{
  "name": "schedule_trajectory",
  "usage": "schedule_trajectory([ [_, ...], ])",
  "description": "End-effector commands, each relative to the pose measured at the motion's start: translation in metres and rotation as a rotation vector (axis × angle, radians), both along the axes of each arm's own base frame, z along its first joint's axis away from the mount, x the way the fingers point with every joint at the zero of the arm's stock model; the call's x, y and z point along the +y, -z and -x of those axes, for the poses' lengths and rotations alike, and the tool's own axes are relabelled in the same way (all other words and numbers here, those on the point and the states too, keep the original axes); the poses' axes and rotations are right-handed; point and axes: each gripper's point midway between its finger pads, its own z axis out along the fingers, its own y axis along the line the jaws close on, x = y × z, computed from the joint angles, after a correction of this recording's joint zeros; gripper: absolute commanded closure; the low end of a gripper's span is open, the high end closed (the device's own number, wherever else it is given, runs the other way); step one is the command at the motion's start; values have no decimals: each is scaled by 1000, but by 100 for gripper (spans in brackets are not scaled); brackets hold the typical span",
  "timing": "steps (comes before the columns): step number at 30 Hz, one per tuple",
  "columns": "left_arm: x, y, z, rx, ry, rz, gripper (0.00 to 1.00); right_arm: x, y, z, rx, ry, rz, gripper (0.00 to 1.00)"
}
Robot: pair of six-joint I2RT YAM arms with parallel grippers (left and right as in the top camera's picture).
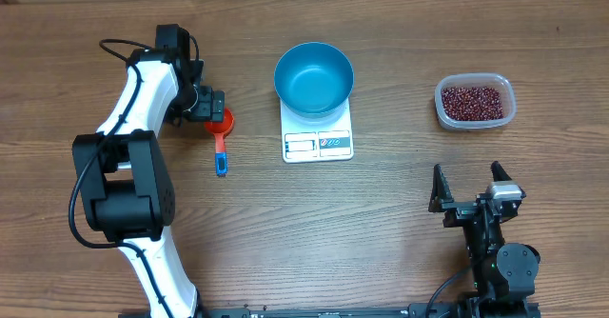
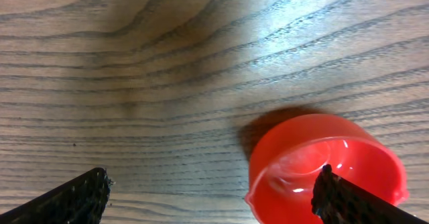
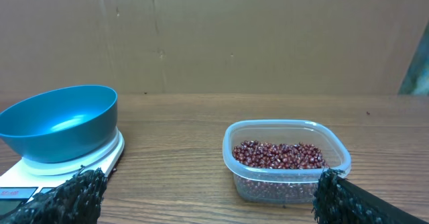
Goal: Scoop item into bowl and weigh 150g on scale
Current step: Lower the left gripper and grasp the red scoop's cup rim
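The left tool is open, its jaws spread wide above the red cup of a scoop that lies on the bench with its blue handle pointing toward the robot. In the left wrist view one finger overlaps the cup's rim; whether it touches I cannot tell. The right tool is open too and holds nothing, well above the bench near the robot's base. The blue bowl sits on the white scale at mid-bench. The beans lie in a clear tub, well apart to the right of the scale.
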Motion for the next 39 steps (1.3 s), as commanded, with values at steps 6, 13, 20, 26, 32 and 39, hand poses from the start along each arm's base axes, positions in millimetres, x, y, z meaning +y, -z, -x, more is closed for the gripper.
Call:
schedule_trajectory([
  [6,4,18,-4,28,16,-29,0,-3,1,0,-6,13,1,0],
  [13,4,21,-3,35,18,-29,0,-3,1,0,-6,13,1,0],
  [20,4,22,-3,37,22,-29,3,-3,1,0,-6,13,1,0],
  [26,4,23,-2,42,23,-29,5,-3,1,0,-6,13,1,0],
  [32,3,23,-1,44,43,-31,18,-3,1,0,-6,13,1,0],
  [39,1,23,2,60,95,-27,53,-3,1,0,-6,13,1,0],
])
